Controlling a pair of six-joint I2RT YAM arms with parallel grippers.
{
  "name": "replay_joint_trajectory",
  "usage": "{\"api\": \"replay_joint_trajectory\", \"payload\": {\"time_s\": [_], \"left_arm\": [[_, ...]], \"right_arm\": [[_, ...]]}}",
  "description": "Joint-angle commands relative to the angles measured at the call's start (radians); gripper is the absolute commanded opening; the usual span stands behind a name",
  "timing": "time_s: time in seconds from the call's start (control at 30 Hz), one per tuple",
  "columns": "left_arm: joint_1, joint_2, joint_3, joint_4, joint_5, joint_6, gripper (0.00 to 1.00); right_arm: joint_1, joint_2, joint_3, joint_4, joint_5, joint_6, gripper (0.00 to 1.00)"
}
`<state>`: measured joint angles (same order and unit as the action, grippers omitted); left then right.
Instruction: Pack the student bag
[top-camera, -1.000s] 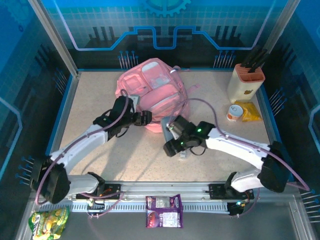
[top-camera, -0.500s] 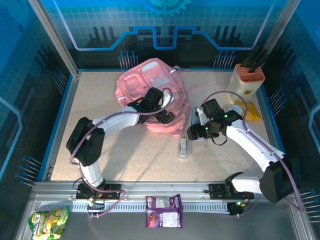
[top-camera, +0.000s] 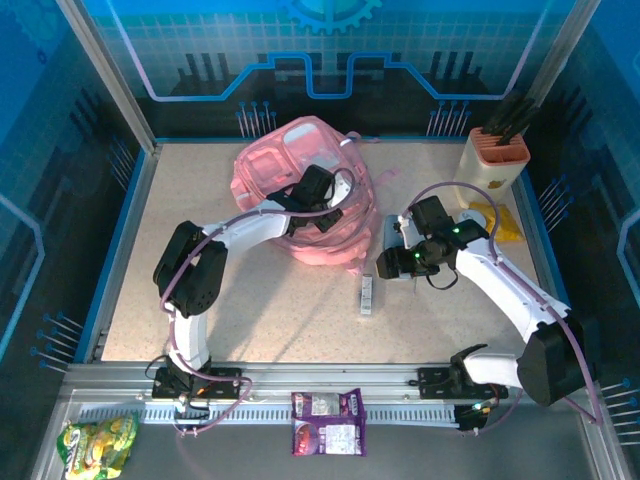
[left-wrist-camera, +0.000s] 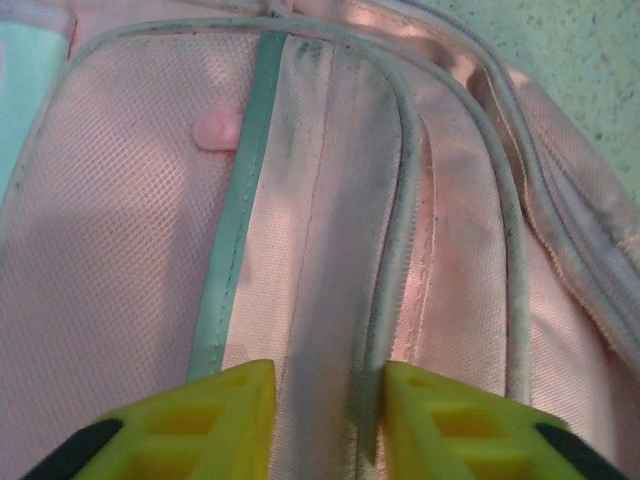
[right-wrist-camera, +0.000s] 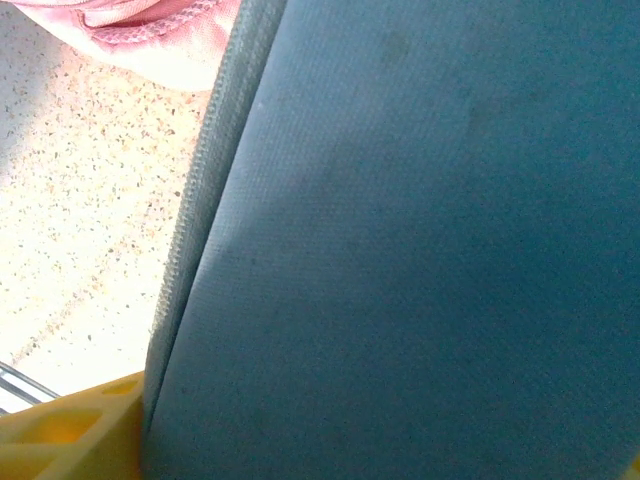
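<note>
Here's the student bag (top-camera: 290, 160), slumped directly under the left gripper (left-wrist-camera: 328, 400), whose yellow fingers (left-wrist-camera: 220, 420) close in on the pale strip (left-wrist-camera: 330, 250) on its front, likely to steady or lift the fabric for loading. Just right of the bag, the right gripper (top-camera: 393, 250) clamps a grey-blue fabric case (right-wrist-camera: 420, 220), poised ready to go in; on that gripper's near side, a small packet (top-camera: 367, 296) lies waiting
</note>
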<state>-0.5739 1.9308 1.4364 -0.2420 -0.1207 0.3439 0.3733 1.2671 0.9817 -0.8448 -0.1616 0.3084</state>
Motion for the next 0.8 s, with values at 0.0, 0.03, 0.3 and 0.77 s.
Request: {"api": "replay_joint_trajectory", "payload": {"time_s": [0.0,0.03,0.3,0.77], "left_arm": [[0.024,0.010,0.031,-0.034,-0.021,0.003,0.26],[0.024,0.007,0.036,-0.052,-0.010,0.003,0.26],[0.008,0.028,0.030,-0.091,0.069,0.022,0.54],[0.026,0.044,0.119,-0.139,0.015,-0.018,0.14]], "right_arm": [[-0.013,-0.002,0.028,-0.013,-0.001,-0.030,0.75],[-0.013,-0.002,0.031,-0.014,-0.001,-0.032,0.75],[-0.013,0.006,0.029,0.008,-0.029,-0.019,0.74],[-0.009,0.006,0.043,-0.001,-0.001,-0.023,0.71]]}}
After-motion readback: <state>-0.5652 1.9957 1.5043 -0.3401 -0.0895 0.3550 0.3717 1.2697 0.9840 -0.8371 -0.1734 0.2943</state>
